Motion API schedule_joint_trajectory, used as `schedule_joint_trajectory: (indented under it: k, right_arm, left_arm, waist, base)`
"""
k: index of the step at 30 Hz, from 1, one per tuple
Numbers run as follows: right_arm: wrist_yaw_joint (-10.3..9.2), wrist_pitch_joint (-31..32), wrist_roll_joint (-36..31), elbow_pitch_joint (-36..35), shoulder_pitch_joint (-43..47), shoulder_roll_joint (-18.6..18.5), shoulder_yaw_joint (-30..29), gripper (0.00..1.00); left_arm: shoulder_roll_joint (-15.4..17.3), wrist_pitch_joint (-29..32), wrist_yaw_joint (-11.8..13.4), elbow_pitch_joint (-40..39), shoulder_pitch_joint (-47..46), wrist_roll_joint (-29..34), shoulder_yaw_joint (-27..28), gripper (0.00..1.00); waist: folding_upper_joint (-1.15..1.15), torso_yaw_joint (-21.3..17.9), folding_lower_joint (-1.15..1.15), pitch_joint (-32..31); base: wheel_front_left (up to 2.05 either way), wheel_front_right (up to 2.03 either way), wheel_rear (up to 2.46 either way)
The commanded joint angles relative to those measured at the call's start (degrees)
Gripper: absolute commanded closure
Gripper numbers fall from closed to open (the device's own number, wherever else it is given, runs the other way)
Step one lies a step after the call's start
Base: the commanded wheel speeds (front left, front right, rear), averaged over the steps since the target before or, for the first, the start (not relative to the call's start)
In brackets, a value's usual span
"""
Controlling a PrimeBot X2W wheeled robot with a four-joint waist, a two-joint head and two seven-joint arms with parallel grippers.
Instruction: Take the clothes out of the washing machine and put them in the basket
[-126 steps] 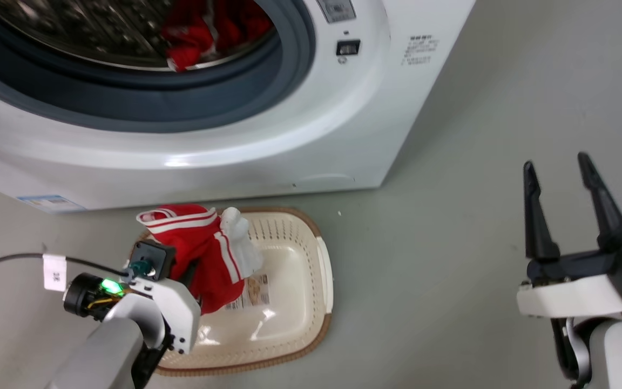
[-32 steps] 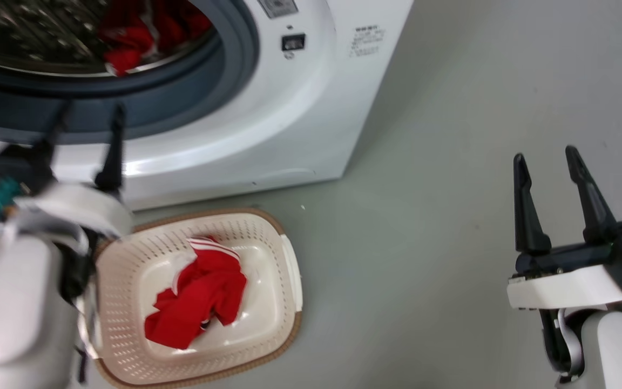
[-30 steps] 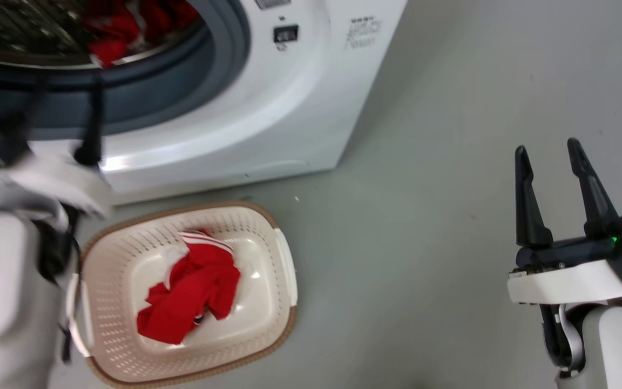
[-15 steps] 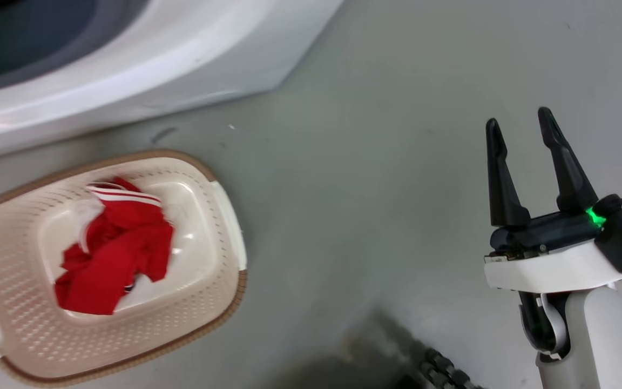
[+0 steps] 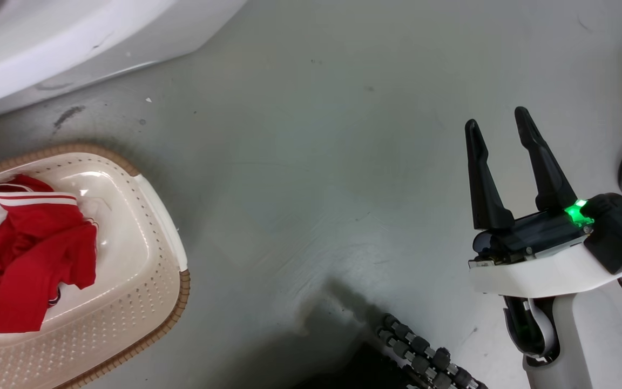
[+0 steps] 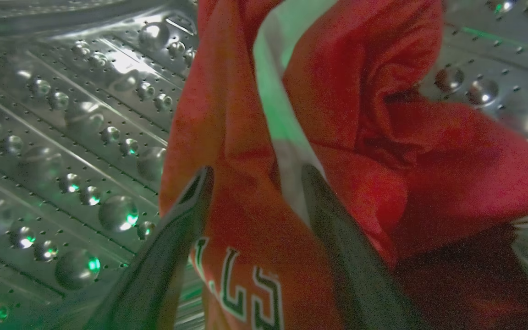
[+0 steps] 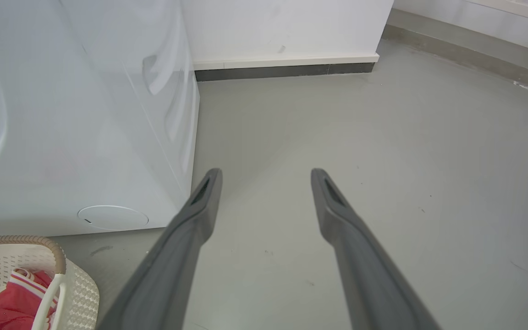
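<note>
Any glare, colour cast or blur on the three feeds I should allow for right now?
Left wrist view: dim and grainy, a green cast on the drum and the white stripe of the clothes, bright glints on the steel. Head view: evenly lit, a dark shadow on the floor at the bottom edge. Right wrist view: bright, clear, wide-angle bowing of the washing machine panel.

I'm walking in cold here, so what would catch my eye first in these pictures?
The red lettered garment is bunched in the steel drum, the open left gripper pointing at it. In the head view a red striped garment lies in the cream basket at lower left, while the right gripper hangs open above grey floor at right.
</note>
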Motion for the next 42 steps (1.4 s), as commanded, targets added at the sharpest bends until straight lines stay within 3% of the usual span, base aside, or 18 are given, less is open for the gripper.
schedule_joint_trajectory:
  k: [1, 8, 9, 10, 11, 18, 22, 32, 35, 42]
  right_arm:
    - [-0.08, -0.14, 0.33, -0.28, 0.19, 0.12, 0.07, 0.00]
    - [-0.08, -0.14, 0.55, -1.20, 0.83, 0.11, 0.41, 0.00]
    - [-0.08, -0.14, 0.29, -1.23, 0.82, 0.10, 0.31, 0.00]
    - [-0.08, -0.14, 0.23, -1.26, 0.79, 0.09, -0.05, 0.00]
    - [-0.08, -0.14, 0.32, -1.33, 0.76, 0.09, -0.43, 0.00]
    - [-0.08, -0.15, -0.33, -1.13, -0.56, 0.09, -0.19, 0.00]
    - [-0.08, -0.15, -1.20, -0.47, -0.81, 0.07, -0.28, 0.00]
    - [-0.08, -0.14, -6.27, 0.37, -1.18, 0.07, -3.90, 0.00]
    - [-0.08, -0.14, -8.51, 0.93, -0.76, 0.07, -5.11, 0.00]
    - [-0.07, -0.14, -11.78, 2.14, 1.41, 0.07, -6.52, 0.00]
  left_arm:
    - [0.57, 0.28, 0.09, 0.83, -1.29, -0.22, -0.62, 0.00]
    - [0.27, -1.01, 0.16, 6.74, -2.28, -1.26, -1.65, 0.00]
    - [0.28, -1.09, 0.15, 7.60, -2.31, -1.14, -1.94, 0.18]
    - [0.19, -1.11, 0.15, 8.33, -2.48, -1.04, -2.28, 0.65]
    - [-0.06, -1.20, 0.14, 8.84, -2.86, -1.11, -2.58, 1.00]
    - [-0.18, -6.09, 0.09, 9.56, -5.49, -2.22, -4.41, 1.00]
    - [0.12, -12.88, 0.08, 10.16, -3.91, -3.45, -4.99, 1.00]
    - [-4.70, -28.76, 0.08, 11.10, 1.30, -7.06, -7.36, 1.00]
    - [-6.46, -37.28, 0.07, 11.42, 5.52, -8.40, -9.41, 1.00]
    - [-8.75, -47.83, 0.08, 12.00, 12.50, -10.86, -10.97, 1.00]
  waist:
    - [0.00, -0.40, -0.01, 0.59]
    - [0.00, -0.43, -0.01, 0.93]
    - [0.00, -0.45, -0.01, 0.90]
    - [0.00, -0.43, -0.01, 0.90]
    - [0.00, -0.38, -0.01, 0.96]
    - [0.00, 0.07, -0.01, 0.98]
    - [0.00, 0.68, -0.01, -1.93]
    - [0.00, 7.87, -0.01, -8.44]
    - [0.00, 11.04, -0.01, -12.08]
    - [0.00, 15.17, -0.01, -18.61]
  base:
    - [0.00, 0.00, 0.00]
    - [0.00, 0.00, 0.00]
    - [0.00, 0.00, 0.00]
    - [0.00, 0.00, 0.00]
    - [0.00, 0.00, 0.00]
    - [0.00, 0.00, 0.00]
    - [0.00, 0.00, 0.00]
    - [0.00, 0.00, 0.00]
    - [0.00, 0.00, 0.00]
    - [0.00, 0.00, 0.00]
